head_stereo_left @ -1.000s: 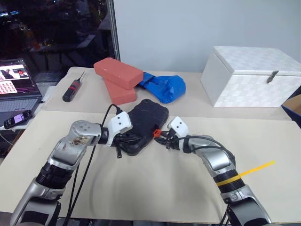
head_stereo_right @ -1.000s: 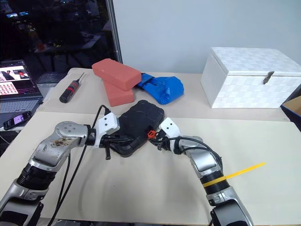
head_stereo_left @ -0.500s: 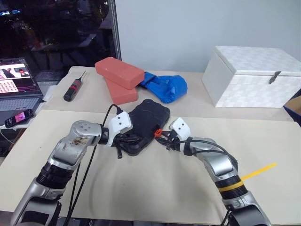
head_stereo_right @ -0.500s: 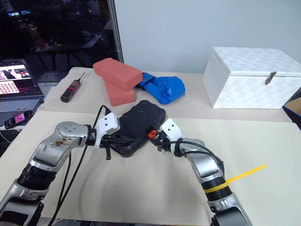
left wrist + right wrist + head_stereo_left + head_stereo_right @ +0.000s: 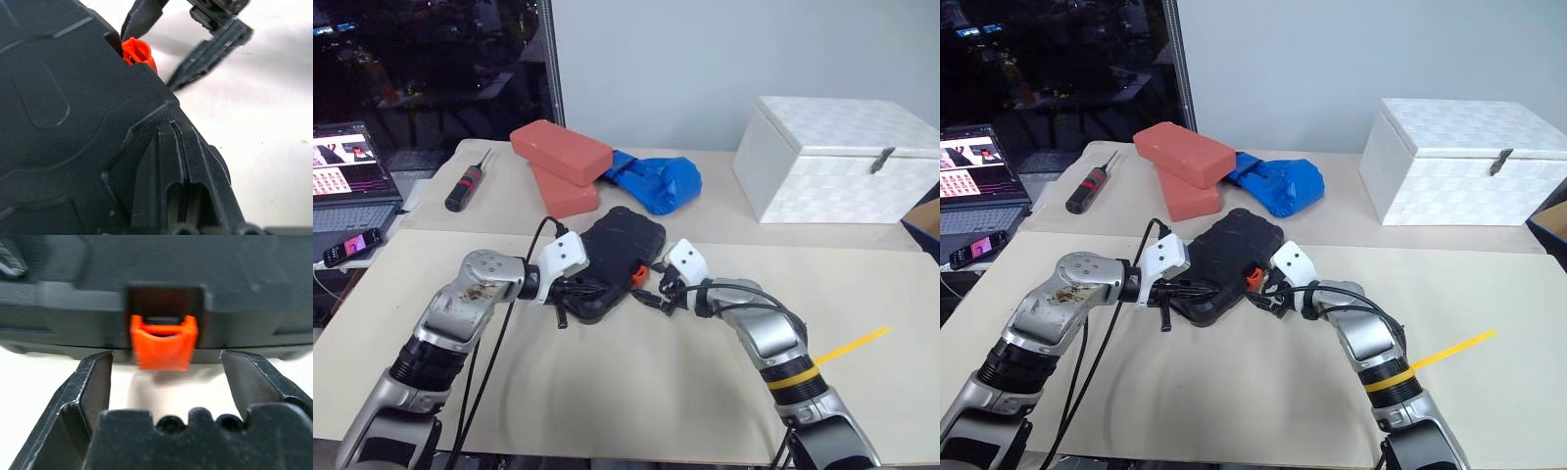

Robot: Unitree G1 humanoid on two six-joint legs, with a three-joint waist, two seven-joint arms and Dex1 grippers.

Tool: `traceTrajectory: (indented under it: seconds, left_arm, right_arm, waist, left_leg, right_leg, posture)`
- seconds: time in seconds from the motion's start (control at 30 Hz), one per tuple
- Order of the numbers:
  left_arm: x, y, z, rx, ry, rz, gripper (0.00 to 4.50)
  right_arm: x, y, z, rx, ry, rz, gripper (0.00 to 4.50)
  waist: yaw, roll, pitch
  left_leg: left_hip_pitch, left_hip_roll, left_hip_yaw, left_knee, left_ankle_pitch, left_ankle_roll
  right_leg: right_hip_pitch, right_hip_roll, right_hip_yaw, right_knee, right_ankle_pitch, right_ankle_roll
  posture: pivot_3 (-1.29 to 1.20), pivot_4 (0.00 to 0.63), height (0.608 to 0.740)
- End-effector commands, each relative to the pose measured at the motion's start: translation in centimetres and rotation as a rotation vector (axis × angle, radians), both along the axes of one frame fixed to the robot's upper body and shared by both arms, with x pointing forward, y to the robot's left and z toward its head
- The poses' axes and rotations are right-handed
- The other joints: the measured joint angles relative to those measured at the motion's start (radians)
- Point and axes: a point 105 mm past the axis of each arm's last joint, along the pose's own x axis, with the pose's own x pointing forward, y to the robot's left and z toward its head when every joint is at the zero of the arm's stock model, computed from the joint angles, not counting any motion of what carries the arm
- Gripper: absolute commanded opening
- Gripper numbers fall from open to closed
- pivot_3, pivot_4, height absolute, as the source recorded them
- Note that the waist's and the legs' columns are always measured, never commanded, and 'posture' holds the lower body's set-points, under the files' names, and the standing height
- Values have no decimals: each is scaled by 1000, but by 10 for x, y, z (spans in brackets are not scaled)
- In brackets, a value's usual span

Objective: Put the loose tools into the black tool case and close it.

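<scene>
The black tool case (image 5: 619, 253) lies closed at the table's middle, its orange latch (image 5: 639, 277) facing my right arm. My right gripper (image 5: 649, 290) is open just in front of the latch (image 5: 164, 343), one finger on each side of it and not touching it. My left gripper (image 5: 571, 293) is shut, its fingers (image 5: 180, 161) lying against the case's near left edge. The left wrist view shows the case lid (image 5: 58, 98), the latch (image 5: 138, 53) and the right gripper's spread fingers (image 5: 210, 56) beyond it. A loose tool is in view at the back left.
Two red bricks (image 5: 560, 152) and a blue glove (image 5: 661, 183) lie behind the case. A white box (image 5: 842, 157) stands at the back right. A black tool with a red band (image 5: 465, 186), a laptop (image 5: 347, 176) and a phone (image 5: 347, 247) sit on the left. Yellow strip (image 5: 852, 345) at right.
My right gripper's fingers have spread apart in front of the latch. Both arms and the case have kept their places.
</scene>
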Motion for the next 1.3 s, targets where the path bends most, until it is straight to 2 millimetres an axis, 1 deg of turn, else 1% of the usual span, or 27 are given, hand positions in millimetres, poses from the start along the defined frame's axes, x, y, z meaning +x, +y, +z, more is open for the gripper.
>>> traceTrajectory:
  seconds: [0.03,0.07,0.2,0.3,0.37,0.47,0.57,0.63,0.8,0.9,1.07,1.2,1.3]
  left_arm:
    - [-14,8,-56,107,201,28,0]
    - [-14,8,-56,106,202,28,0]
    - [-14,8,-56,105,201,26,0]
    - [-14,7,-57,106,200,24,0]
    - [-14,7,-57,106,199,22,0]
    - [-13,6,-57,107,198,20,0]
    - [-13,6,-56,107,196,17,0]
    - [-13,6,-56,107,196,17,0]
    - [-13,7,-57,108,198,24,0]
    - [-14,7,-58,107,200,27,0]
    - [-15,7,-59,104,203,29,0]
    - [-15,7,-59,104,202,31,0]
    - [-14,8,-58,103,201,35,0]
  right_arm:
    - [-9,-11,16,29,-12,-11,3823]
    - [-11,-12,16,36,-1,-12,3823]
    - [-15,-12,17,82,22,-35,2758]
    - [-12,-6,18,93,27,-35,1753]
    - [-8,-1,18,95,25,-36,917]
    - [0,9,17,100,18,-39,40]
    - [7,19,23,123,-2,-37,40]
    - [7,22,27,140,-12,-30,40]
    - [-3,15,24,148,1,-22,40]
    - [-7,8,26,197,10,-43,40]
    - [-6,4,31,281,9,-80,40]
    - [-3,2,24,257,28,-107,40]
    - [-3,2,24,254,25,-111,40]
  waist:
    - [1,0,0]
    - [1,0,0]
    - [1,0,0]
    - [1,0,0]
    - [1,0,0]
    - [1,0,0]
    - [-3,-1,-2]
    - [-6,-1,-2]
    - [-4,-1,-2]
    - [-1,0,-3]
    - [0,0,-3]
    - [0,0,-3]
    - [0,0,-3]
  left_leg:
    - [0,0,0,0,0,0]
    - [0,0,0,0,0,0]
    - [0,0,0,0,0,0]
    - [1,0,0,0,0,0]
    - [0,0,0,0,0,0]
    - [0,0,0,0,0,0]
    - [2,0,0,0,0,0]
    - [3,0,0,0,0,0]
    - [4,0,0,0,0,0]
    - [4,0,0,0,0,0]
    - [1,0,0,0,0,0]
    - [1,0,0,0,0,0]
    - [1,0,0,0,0,0]
  right_leg:
    - [0,0,0,0,0,0]
    - [0,0,0,-1,0,0]
    - [0,0,0,0,0,0]
    - [0,0,0,0,0,0]
    - [0,0,0,0,0,0]
    - [0,0,0,0,0,0]
    - [1,0,0,0,0,0]
    - [1,0,1,0,1,-1]
    - [1,0,1,1,2,-2]
    - [1,0,1,1,2,-2]
    - [0,0,1,-1,1,-1]
    - [0,0,1,-1,0,-1]
    - [0,0,1,-1,0,-1]
  posture:
    - [0,150,740]
    - [0,150,740]
    - [0,150,740]
    - [0,150,740]
    - [0,150,740]
    - [0,150,740]
    - [0,150,740]
    - [0,150,740]
    - [0,150,740]
    - [0,150,740]
    - [0,150,740]
    - [0,150,740]
    - [0,150,740]
